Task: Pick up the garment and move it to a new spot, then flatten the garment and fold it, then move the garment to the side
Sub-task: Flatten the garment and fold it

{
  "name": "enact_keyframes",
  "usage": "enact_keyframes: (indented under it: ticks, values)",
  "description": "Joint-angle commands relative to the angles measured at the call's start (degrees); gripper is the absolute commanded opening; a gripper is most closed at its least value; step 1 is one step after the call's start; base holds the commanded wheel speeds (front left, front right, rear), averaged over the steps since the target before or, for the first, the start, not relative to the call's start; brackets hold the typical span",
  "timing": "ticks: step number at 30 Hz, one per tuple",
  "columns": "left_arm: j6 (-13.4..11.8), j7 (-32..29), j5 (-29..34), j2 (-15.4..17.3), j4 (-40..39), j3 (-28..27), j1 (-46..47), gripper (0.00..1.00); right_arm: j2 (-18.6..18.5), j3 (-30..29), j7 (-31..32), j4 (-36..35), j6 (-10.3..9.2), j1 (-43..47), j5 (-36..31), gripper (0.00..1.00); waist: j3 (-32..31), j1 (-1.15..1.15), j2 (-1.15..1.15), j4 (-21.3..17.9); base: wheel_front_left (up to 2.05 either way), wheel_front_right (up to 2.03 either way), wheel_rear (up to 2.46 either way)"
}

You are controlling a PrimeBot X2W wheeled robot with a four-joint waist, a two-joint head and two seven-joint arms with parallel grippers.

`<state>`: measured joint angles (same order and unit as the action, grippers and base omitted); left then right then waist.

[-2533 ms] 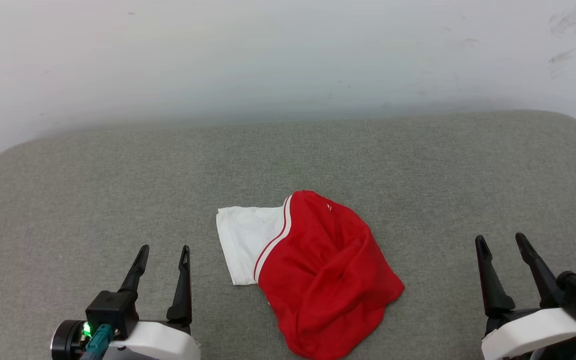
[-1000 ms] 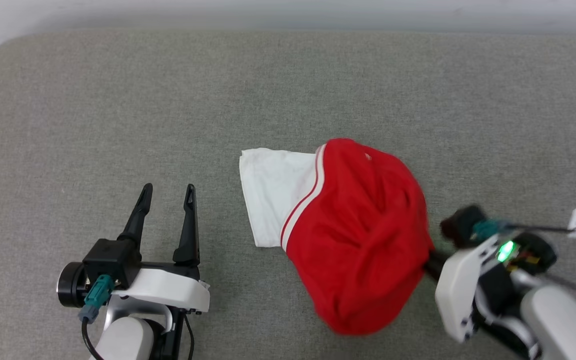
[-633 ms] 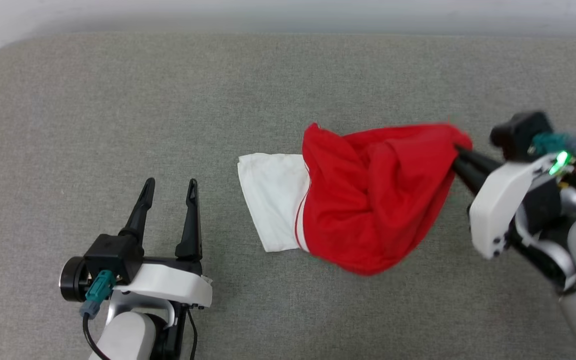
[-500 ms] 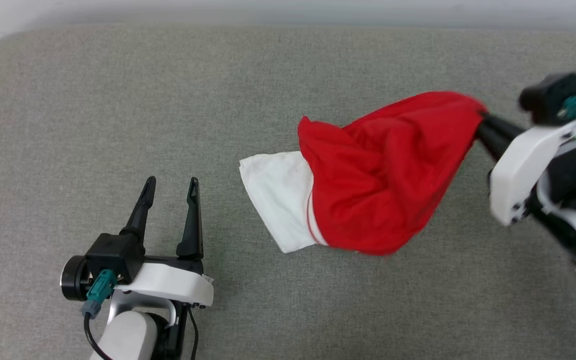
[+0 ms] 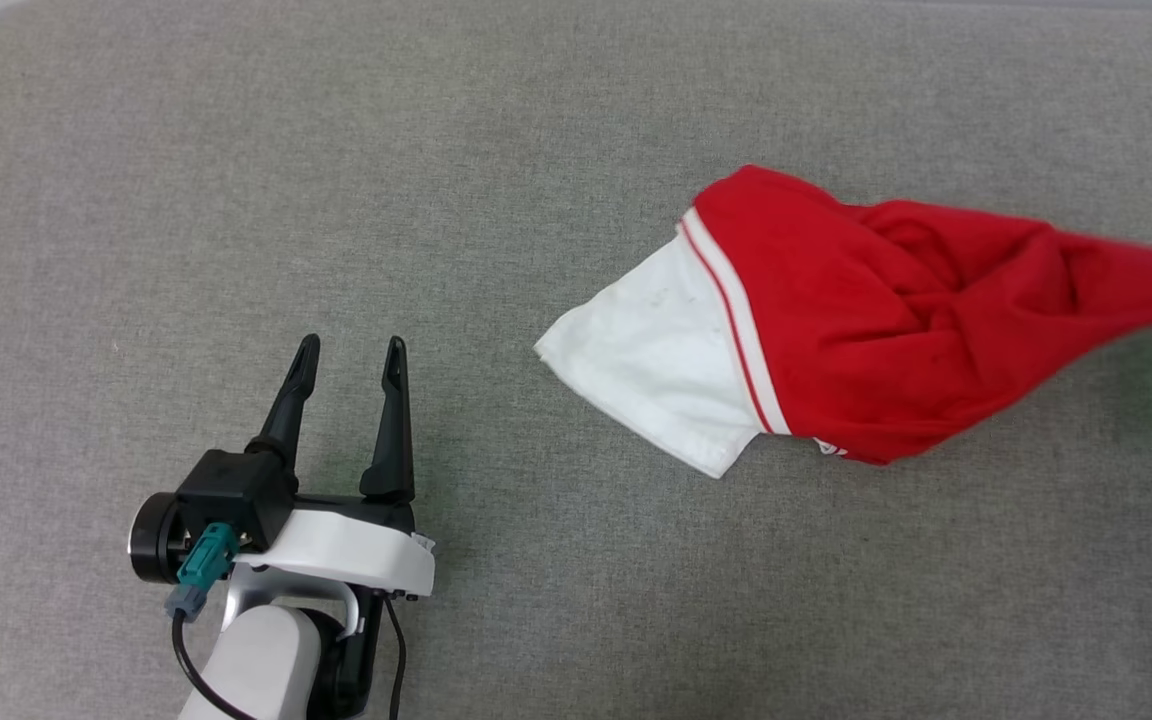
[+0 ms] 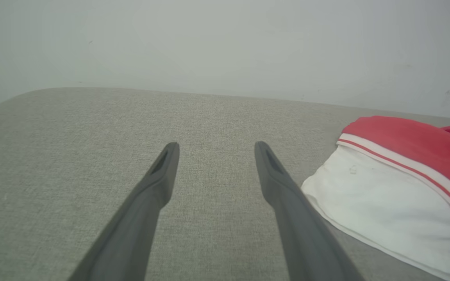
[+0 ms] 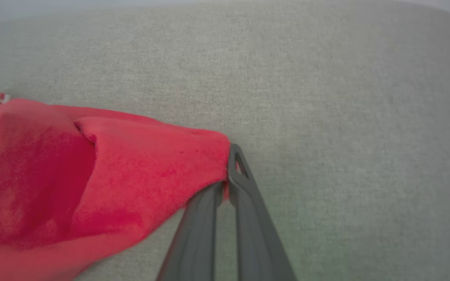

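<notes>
Garment point(image 5: 886, 340) pulled longer, red, creased, white-sleeved

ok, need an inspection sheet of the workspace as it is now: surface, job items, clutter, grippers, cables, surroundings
Surface: grey woven cushion, rounded corners.
Job's things: shirt, red and white, bunched, pulled taut toward the head view's right edge.
Clutter: nothing seen.
Grippers: left gripper open, empty, apart from the shirt; right gripper shut on the shirt's red edge.
Cables: black cable with teal plug at the left wrist.
Surroundings: pale wall behind the cushion.
</notes>
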<state>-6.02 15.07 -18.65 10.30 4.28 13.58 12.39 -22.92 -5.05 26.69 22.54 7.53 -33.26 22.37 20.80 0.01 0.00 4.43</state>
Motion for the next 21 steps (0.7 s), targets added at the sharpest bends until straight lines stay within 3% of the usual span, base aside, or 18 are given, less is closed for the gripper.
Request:
enact_keyframes:
  ticks: [1, 9, 11, 12, 21]
  values:
    - [0.37, 0.14, 0.49, -0.32, 0.38, -0.25, 0.86, 1.00, 0.71, -2.35, -1.04, 2.25, -0.08, 2.41, -0.64, 0.00, -0.13, -0.01, 0.00, -0.16, 0.00, 0.00, 0.00]
    - [0.79, 0.14, 1.08, -0.06, 1.50, -0.88, -0.08, 1.00, 4.62, -8.62, -3.99, 8.44, -0.09, 9.38, -0.88, 0.00, -1.94, -0.01, 0.00, -1.28, 0.00, 0.00, 0.00]
    - [0.72, 0.14, 1.13, 0.11, 1.84, -1.10, -0.79, 1.00, 5.55, -8.97, -6.27, 7.62, -0.08, 10.24, -0.32, 0.45, -2.94, -0.01, 0.00, -1.82, 0.00, 0.00, 0.00]
    - [0.70, 0.14, 1.13, 0.23, 2.01, -1.17, -1.12, 1.00, 5.64, -8.83, -7.57, 6.86, -0.08, 10.74, -0.97, 1.00, -3.54, -0.01, 0.00, -2.09, 0.00, 0.00, 0.00]
    - [0.42, -0.27, 0.72, 0.92, 3.08, -0.91, -3.91, 1.00, 9.13, -9.79, -21.20, -1.75, -0.06, 15.93, -4.64, 1.00, -9.41, -0.01, 0.00, -4.05, 0.00, 0.00, 0.00]
